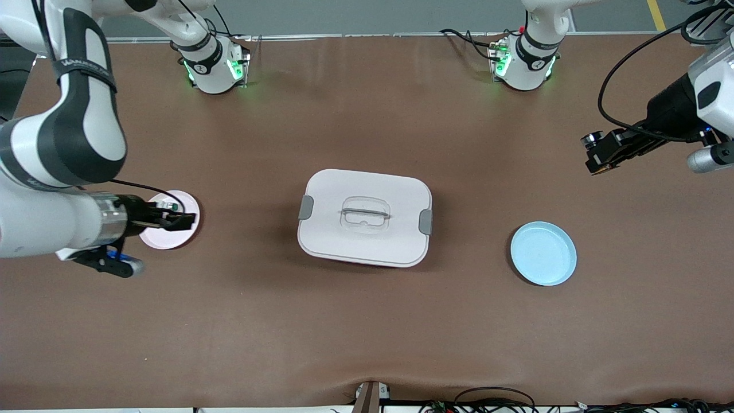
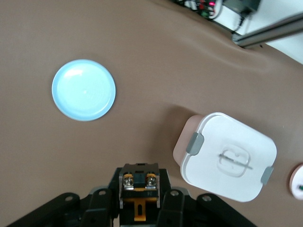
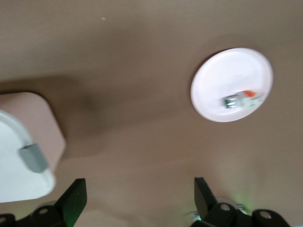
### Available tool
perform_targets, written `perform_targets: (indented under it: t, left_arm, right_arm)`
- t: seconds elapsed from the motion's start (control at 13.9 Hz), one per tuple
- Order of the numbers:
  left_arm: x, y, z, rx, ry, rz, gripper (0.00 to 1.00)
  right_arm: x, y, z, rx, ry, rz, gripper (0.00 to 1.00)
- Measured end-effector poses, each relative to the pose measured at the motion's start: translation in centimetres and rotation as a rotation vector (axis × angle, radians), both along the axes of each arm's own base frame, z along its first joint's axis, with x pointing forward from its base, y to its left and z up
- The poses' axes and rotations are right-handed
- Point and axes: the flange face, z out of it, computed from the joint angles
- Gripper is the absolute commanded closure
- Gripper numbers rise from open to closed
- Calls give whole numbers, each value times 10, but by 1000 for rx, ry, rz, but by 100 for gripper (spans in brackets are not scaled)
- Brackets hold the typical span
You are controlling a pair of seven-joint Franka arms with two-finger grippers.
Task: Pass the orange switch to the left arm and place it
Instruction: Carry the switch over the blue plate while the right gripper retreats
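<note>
The orange switch [image 2: 138,182], a black body with orange marks, sits clamped between the fingers of my left gripper [image 2: 139,198], which is shut on it. In the front view the left gripper [image 1: 593,154] hangs in the air over bare table at the left arm's end. The white box [image 1: 364,217] with grey latches stands in the middle of the table and also shows in the left wrist view [image 2: 227,156]. My right gripper [image 1: 186,219] is open with nothing between its fingers, over the pale pink plate [image 1: 166,240] at the right arm's end.
A small white switch with a green cap [image 3: 241,100] lies on the pink plate [image 3: 227,75]. A light blue plate [image 1: 543,253] rests between the box and the left arm's end. Cables run along the table's edge nearest the front camera.
</note>
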Motion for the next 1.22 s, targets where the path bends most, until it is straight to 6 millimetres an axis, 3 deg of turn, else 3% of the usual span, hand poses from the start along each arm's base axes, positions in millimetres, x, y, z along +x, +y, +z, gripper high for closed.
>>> perform_targets:
  t: [0.36, 0.58, 0.86, 1.22]
  left_arm:
    - [23, 15, -48, 81, 102, 136, 100]
    - [34, 27, -73, 90, 193, 386, 100]
    - [49, 37, -112, 190, 240, 576, 100]
    - [58, 41, -150, 196, 196, 782, 100]
  right_arm:
    - [-10, -38, 6, -39, 49, 127, 0]
    - [-17, -56, 16, -18, 71, 144, 0]
    - [-22, -57, 25, -2, 73, 175, 0]
    - [-23, -58, 16, -1, 96, 174, 0]
